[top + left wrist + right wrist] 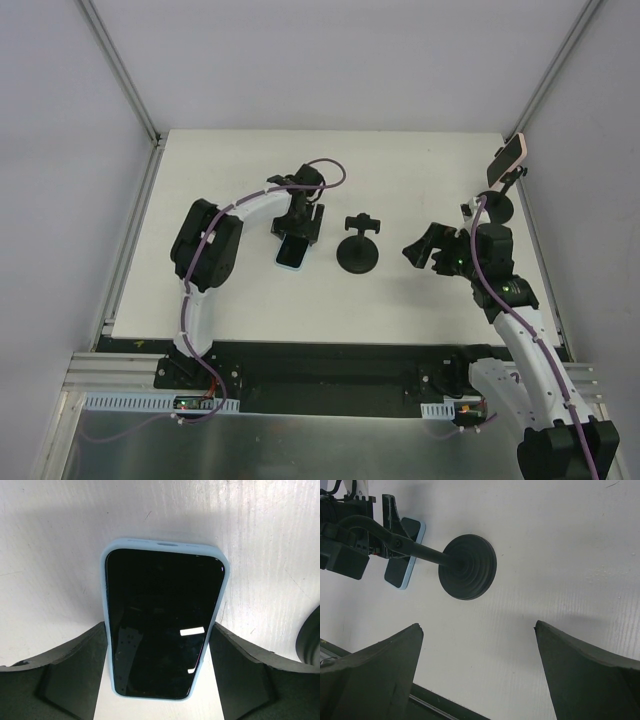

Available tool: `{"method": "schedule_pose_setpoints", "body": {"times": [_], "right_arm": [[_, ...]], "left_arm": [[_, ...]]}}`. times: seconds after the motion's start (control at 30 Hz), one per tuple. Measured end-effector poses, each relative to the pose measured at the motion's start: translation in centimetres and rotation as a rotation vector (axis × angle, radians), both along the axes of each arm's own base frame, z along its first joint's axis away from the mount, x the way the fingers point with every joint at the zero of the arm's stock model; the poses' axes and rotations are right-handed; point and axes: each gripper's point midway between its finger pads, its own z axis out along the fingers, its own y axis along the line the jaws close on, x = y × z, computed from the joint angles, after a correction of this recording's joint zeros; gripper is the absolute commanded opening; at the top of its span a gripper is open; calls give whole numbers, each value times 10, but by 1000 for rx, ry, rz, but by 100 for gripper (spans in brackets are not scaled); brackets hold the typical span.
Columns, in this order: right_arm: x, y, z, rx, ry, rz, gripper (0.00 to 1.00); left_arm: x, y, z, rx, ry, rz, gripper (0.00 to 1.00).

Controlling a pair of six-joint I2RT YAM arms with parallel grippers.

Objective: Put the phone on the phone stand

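- On the table (420, 160), left of centre: your left gripper (160, 625) is clamped on the phone (291, 255), one finger against each long edge.
- Right gripper (479, 625): jaws spread wide, holding nothing, right of the phone stand (359, 250) and apart from it.
- Stand: empty, just right of the phone.
- Phone, judged: stiff, glass-fronted, breakable. The pale blue case should add friction. Hold it at the mid-edges.
- Unclear: whether the phone is off the table. The stand's cradle is too small to read.
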Motion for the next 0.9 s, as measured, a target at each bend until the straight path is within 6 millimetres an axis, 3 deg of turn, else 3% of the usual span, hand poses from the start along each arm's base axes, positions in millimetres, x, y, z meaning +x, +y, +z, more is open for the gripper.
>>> {"method": "schedule_pose_setpoints", "body": {"times": [0.03, 0.17, 0.33, 0.5, 0.63, 0.77, 0.9], "right_arm": [[0, 0, 0, 0, -1, 0, 97], [-1, 0, 0, 0, 3, 1, 97], [-3, 4, -1, -3, 3, 26, 98], [-17, 28, 9, -18, -47, 142, 99], [-27, 53, 24, -17, -108, 237, 95], [-35, 76, 33, -17, -163, 305, 95], [-48, 105, 49, -19, -235, 394, 96]], "left_arm": [[-1, -1, 0, -8, -4, -6, 19], [-7, -4, 3, -50, -11, -34, 0], [-23, -3, 6, -86, 26, -45, 0], [-41, 7, 21, -99, 22, -20, 0], [-42, 19, 69, -150, -106, 41, 0], [-38, 34, 145, -277, -341, 127, 0], [-48, 47, 225, -440, -581, 196, 0]]}}
